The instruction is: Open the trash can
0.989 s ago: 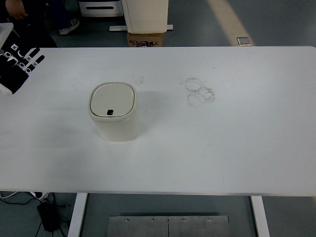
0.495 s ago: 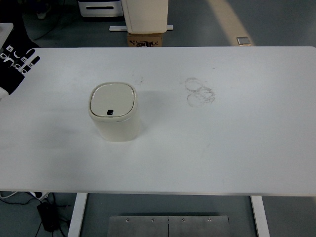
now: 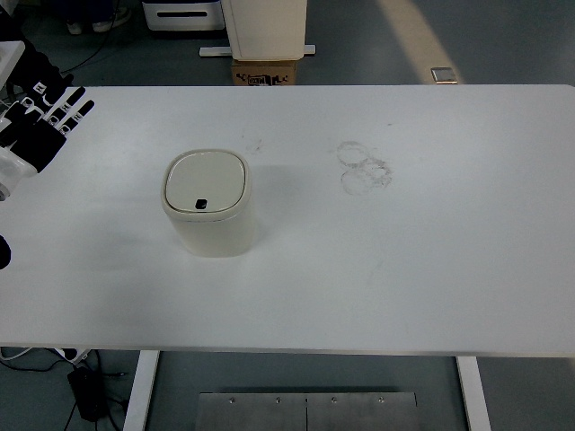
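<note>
A cream trash can (image 3: 209, 213) stands upright on the white table (image 3: 404, 269), left of centre. Its lid (image 3: 205, 182) lies flat and closed, with a small dark button (image 3: 201, 204) near the front edge. My left hand (image 3: 43, 126), black with white markings, hovers over the table's far left corner, well apart from the can. Its fingers are spread and hold nothing. The right arm does not show.
Faint ring stains (image 3: 364, 167) mark the table right of the can. Beyond the far edge stand a cardboard box (image 3: 264, 71) and a white cabinet (image 3: 264, 27). A cable and power brick (image 3: 88, 391) lie on the floor below the left front.
My left hand has shifted a little right and toward the can's side after dipping left; a dark part of the arm now shows at the left edge. The can has not moved.
</note>
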Motion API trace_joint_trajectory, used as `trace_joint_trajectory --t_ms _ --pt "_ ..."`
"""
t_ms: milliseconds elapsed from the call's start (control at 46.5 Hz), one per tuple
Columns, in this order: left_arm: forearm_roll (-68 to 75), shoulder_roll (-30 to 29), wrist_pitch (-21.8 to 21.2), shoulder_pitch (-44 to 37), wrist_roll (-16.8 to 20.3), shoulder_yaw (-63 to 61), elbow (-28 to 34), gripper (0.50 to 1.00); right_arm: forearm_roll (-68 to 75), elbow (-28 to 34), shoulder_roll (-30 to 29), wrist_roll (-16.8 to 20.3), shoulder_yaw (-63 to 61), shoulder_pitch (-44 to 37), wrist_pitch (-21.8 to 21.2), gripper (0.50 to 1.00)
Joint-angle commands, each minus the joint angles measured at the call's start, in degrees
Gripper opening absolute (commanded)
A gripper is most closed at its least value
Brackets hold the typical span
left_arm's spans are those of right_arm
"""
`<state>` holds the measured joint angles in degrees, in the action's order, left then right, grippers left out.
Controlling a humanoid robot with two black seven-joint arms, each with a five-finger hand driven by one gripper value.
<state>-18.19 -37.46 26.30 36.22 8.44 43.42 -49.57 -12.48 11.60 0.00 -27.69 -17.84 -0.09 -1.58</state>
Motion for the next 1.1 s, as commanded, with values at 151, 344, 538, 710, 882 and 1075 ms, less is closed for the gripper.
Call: trace_joint_trajectory --t_ms 151,344,538,710,882,1075 --pt "-0.01 -0.33 0.07 0.08 0.17 1.32 0.09 1.000 0.00 0.00 0.00 0.00 0.00 0.01 0.00 0.991" --pt "-0.09 0.11 -0.02 -0.01 0.09 1.58 0.09 1.000 0.00 0.00 0.00 0.00 0.00 0.01 0.00 0.991" --pt "-0.09 0.11 0.07 -0.01 0.09 1.67 0.09 1.000 0.00 0.00 0.00 0.00 0.00 0.01 0.00 0.991" --pt "-0.01 0.02 0.86 0.17 0.09 2.46 0.00 1.000 -0.09 0.00 0.00 0.00 0.00 0.01 0.00 0.991" --pt "3.15 -0.68 -2.38 2.71 -0.70 1.85 -0.35 1.000 0.00 0.00 0.00 0.00 0.00 0.01 0.00 0.991" --pt "13.34 -1.03 -4.50 7.02 -2.98 1.58 -2.80 1.000 0.00 0.00 0.00 0.00 0.00 0.01 0.00 0.991"
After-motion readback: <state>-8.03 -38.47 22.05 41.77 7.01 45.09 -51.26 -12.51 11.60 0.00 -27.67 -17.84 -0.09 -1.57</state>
